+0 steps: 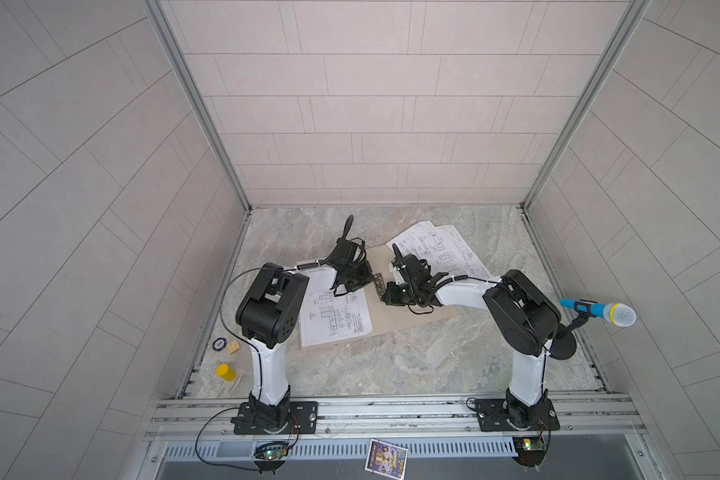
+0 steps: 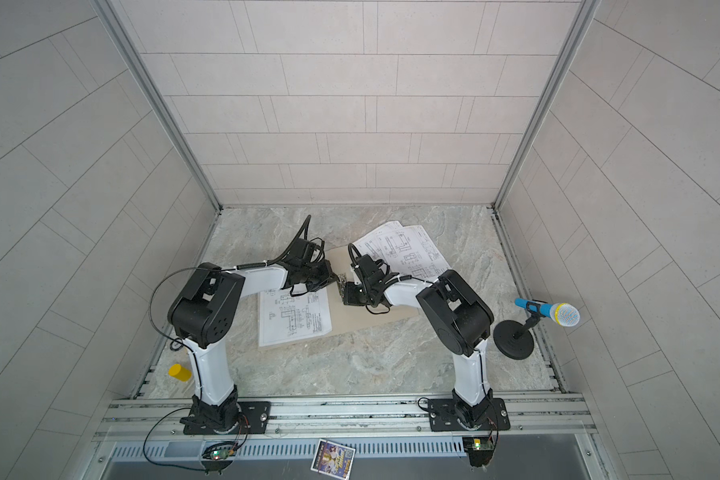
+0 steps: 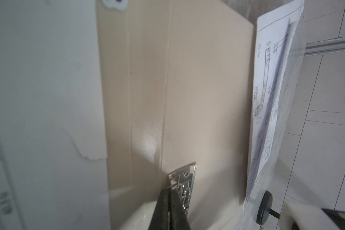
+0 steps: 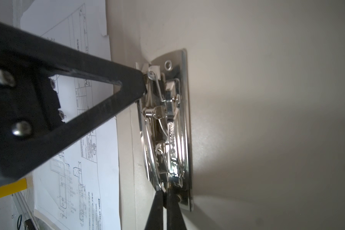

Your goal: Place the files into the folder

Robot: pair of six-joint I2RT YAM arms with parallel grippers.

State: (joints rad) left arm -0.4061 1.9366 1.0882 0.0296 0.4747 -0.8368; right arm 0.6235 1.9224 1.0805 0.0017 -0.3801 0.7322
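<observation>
Found the folder (image 1: pixel 395 322) lying open and flat about the middle of the desk (image 1: pixel 391 370), with a broad strip of bare marble between it and the desk's near edge. Saw one of the files (image 1: pixel 335 316) resting on the folder's left half, and more loose sheets (image 1: pixel 437 249) fanned over its far right corner, toward the desk's far edge. Noted open marble in the far left corner as well. Saw a microphone (image 1: pixel 599 311) on its stand crowding the right edge, and a yellow cylinder (image 1: pixel 225 372), a wooden block (image 1: pixel 233 347) and a round chip (image 1: pixel 219 344) along the left edge.

Found both arms meeting over the folder's spine at the metal clip (image 4: pixel 167 129). Saw the left gripper (image 3: pixel 168 191) closed, tips against one end of the clip; could not tell whether anything was pinched there. Saw the right gripper (image 4: pixel 165 194) closed on the lever at the clip's other end.
</observation>
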